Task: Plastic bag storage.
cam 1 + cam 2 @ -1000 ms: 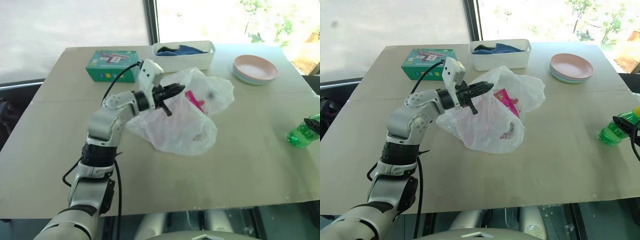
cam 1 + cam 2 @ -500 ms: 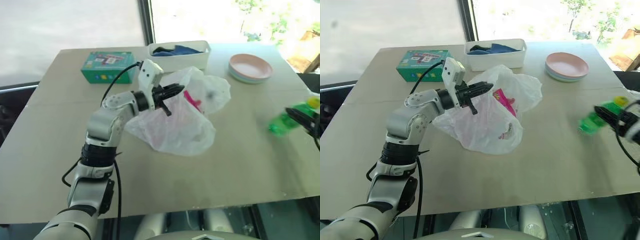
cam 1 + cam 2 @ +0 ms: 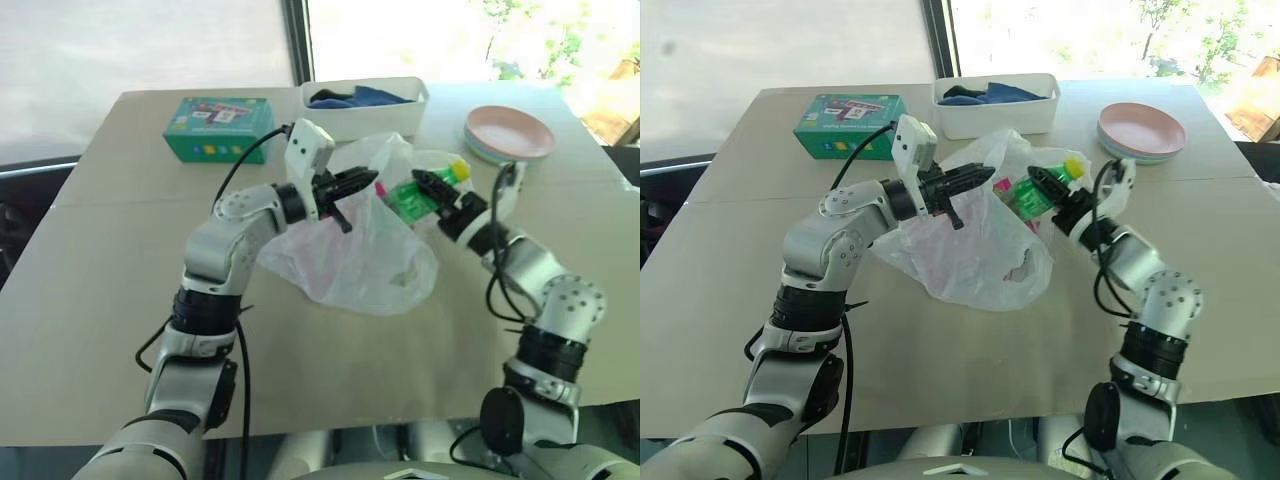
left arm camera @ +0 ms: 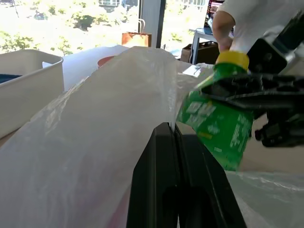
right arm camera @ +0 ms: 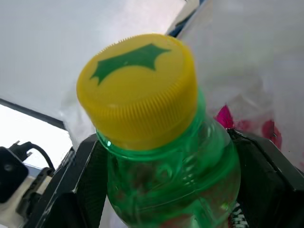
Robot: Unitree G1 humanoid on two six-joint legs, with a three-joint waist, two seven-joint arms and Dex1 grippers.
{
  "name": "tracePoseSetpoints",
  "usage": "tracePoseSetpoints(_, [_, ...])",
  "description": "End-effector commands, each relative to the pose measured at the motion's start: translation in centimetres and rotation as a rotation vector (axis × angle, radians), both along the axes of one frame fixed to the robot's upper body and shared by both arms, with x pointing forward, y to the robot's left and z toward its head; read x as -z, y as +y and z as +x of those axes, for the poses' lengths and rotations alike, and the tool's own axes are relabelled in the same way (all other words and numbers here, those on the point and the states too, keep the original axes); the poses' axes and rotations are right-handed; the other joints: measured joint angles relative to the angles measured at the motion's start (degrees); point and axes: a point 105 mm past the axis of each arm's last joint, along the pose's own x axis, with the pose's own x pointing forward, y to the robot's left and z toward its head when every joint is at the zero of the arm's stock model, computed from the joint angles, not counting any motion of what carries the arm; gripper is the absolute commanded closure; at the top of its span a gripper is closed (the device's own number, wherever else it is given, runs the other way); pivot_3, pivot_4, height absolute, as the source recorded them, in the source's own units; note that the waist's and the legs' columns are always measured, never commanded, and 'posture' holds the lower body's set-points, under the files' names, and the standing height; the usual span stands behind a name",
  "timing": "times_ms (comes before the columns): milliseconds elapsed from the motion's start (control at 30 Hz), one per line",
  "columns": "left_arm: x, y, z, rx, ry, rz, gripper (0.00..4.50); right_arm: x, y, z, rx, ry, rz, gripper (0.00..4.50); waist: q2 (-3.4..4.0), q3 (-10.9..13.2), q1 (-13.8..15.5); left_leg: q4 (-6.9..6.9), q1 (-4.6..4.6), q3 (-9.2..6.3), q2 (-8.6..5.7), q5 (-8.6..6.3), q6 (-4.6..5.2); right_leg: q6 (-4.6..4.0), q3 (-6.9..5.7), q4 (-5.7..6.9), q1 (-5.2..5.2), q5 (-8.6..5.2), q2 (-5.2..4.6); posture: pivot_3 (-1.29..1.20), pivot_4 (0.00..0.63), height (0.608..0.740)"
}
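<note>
The translucent white plastic bag (image 3: pixel 350 265) lies crumpled in the middle of the table. My left gripper (image 3: pixel 365 182) is shut on its upper rim and holds that edge lifted, the film pinched between its black fingers (image 4: pixel 164 190). My right gripper (image 3: pixel 418 190) is shut on a green bottle (image 3: pixel 425 195) with a yellow cap (image 5: pixel 137 88). It holds the bottle tilted, cap up, at the bag's raised mouth, right beside the left fingertips. A magenta packet (image 3: pixel 1005 185) shows through the film inside the bag.
Along the far side of the table are a teal box (image 3: pixel 220 128), a white bin (image 3: pixel 365 118) with blue cloth in it, and stacked pink plates (image 3: pixel 510 135). A person's hand (image 4: pixel 223 23) shows in the background beyond the table.
My right arm has swung in from the table's right edge, carrying the green bottle to the bag's mouth. The left gripper has kept its hold on the bag in place.
</note>
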Motion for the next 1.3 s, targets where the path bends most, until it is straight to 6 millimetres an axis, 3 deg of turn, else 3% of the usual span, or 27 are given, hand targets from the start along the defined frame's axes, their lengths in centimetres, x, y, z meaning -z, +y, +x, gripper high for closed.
tracePoseSetpoints(33, [-1.5, -0.7, -0.5, 0.012, -0.058, -0.032, 4.5, -1.4, 3.3, -0.8, -0.142, -0.047, 0.069, 1.36, 0.0, 0.0, -0.5, 0.0, 0.0, 0.0, 0.03, 0.0, -0.01, 0.0, -0.01, 0.0, 0.0, 0.0, 0.02, 0.0, 0.15, 0.74])
tracePoseSetpoints(167, [-1.7, -1.2, -0.7, 0.027, -0.055, -0.054, 4.5, -0.3, 5.1, 0.2, -0.19, 0.052, 0.077, 1.36, 0.01, 0.0, -1.2, 0.04, 0.01, 0.01, 0.04, 0.01, -0.01, 0.0, 0.0, 0.0, 0.01, 0.0, 0.02, 0.0, 0.15, 0.74])
tracePoseSetpoints(233, [-1.7, -1.4, -0.7, 0.035, -0.055, -0.052, 4.5, 1.3, 6.2, 1.4, -0.19, 0.156, 0.045, 0.34, 0.02, 0.0, -1.4, 0.08, 0.01, 0.03, 0.04, 0.01, -0.01, 0.0, 0.0, -0.01, 0.03, 0.0, 0.03, 0.0, 0.15, 0.74])
tracePoseSetpoints(267, [-1.7, -1.4, -0.6, 0.038, -0.055, -0.051, 4.5, 1.9, 6.6, 2.0, -0.18, 0.187, 0.009, 0.04, 0.03, 0.0, -1.4, 0.08, 0.06, 0.06, 0.04, 0.01, -0.01, 0.0, 0.02, 0.0, 0.03, 0.0, 0.04, 0.0, 0.15, 0.74])
tracePoseSetpoints(300, [-1.7, -1.5, -0.6, 0.04, -0.056, -0.048, 4.5, 2.3, 6.7, 2.8, -0.152, 0.199, -0.041, 0.04, 0.04, 0.0, -1.4, 0.06, 0.12, 0.13, 0.05, 0.01, -0.02, 0.0, 0.04, 0.0, 0.04, 0.0, 0.04, 0.0, 0.15, 0.74])
tracePoseSetpoints(400, [-1.8, -1.4, -0.7, 0.039, -0.059, -0.047, 4.5, 1.2, 6.1, 4.9, -0.057, 0.144, -0.069, 0.04, 0.04, 0.0, -1.5, 0.05, 0.12, 0.13, 0.06, 0.02, -0.02, 0.0, 0.06, 0.02, 0.02, 0.0, 0.04, 0.0, 0.15, 0.74])
tracePoseSetpoints(467, [-1.8, -1.3, -0.7, 0.033, -0.059, -0.051, 4.5, -0.1, 5.7, 5.3, -0.04, 0.071, -0.073, 0.04, 0.04, 0.0, -1.4, 0.05, 0.11, 0.13, 0.05, 0.01, -0.02, 0.0, 0.07, 0.03, 0.01, 0.0, 0.03, 0.0, 0.15, 0.74])
tracePoseSetpoints(600, [-1.4, -1.1, -0.8, 0.024, -0.051, -0.054, 4.5, -0.8, 3.7, 5.5, 0.017, 0.028, -0.055, 0.04, 0.04, 0.0, -1.4, 0.07, 0.08, 0.01, 0.01, 0.01, -0.02, 0.0, 0.02, 0.04, 0.02, 0.0, 0.0, 0.0, 0.15, 0.74])
tracePoseSetpoints(867, [-0.7, -0.9, -0.7, 0.012, -0.031, -0.048, 4.5, -0.5, 0.1, 3.8, 0.068, -0.156, -0.295, 0.04, 0.05, 0.0, -1.4, 0.07, 0.06, -0.01, 0.01, 0.01, -0.02, 0.0, 0.02, 0.02, 0.02, 0.0, -0.08, 0.0, 0.15, 0.74])
tracePoseSetpoints(933, [-0.6, -0.8, -0.7, 0.01, -0.03, -0.046, 4.5, -0.6, -0.3, 2.8, 0.035, -0.205, -0.342, 0.04, 0.06, 0.0, -1.4, 0.08, 0.06, 0.03, 0.03, 0.01, -0.02, 0.0, 0.06, 0.01, 0.01, 0.0, -0.1, 0.0, 0.15, 0.74])
tracePoseSetpoints(1133, [-0.4, -0.6, -0.5, 0.004, -0.023, -0.034, 4.5, 0.5, -2.0, -1.7, -0.193, -0.456, -0.707, 0.04, 0.04, 0.0, -0.8, 0.1, 0.01, -0.02, -0.05, 0.01, -0.01, 0.0, 0.0, -0.04, 0.03, 0.0, -0.05, 0.0, 0.15, 0.74])
tracePoseSetpoints(1300, [0.0, -0.7, -0.7, 0.012, -0.018, -0.023, 4.5, 0.2, -6.1, -2.2, -0.191, -0.55, -0.939, 0.04, 0.02, -0.1, -0.6, 0.15, -0.01, 0.04, -0.03, 0.01, -0.01, 0.0, 0.04, -0.08, 0.04, 0.0, -0.09, 0.0, 0.15, 0.74])
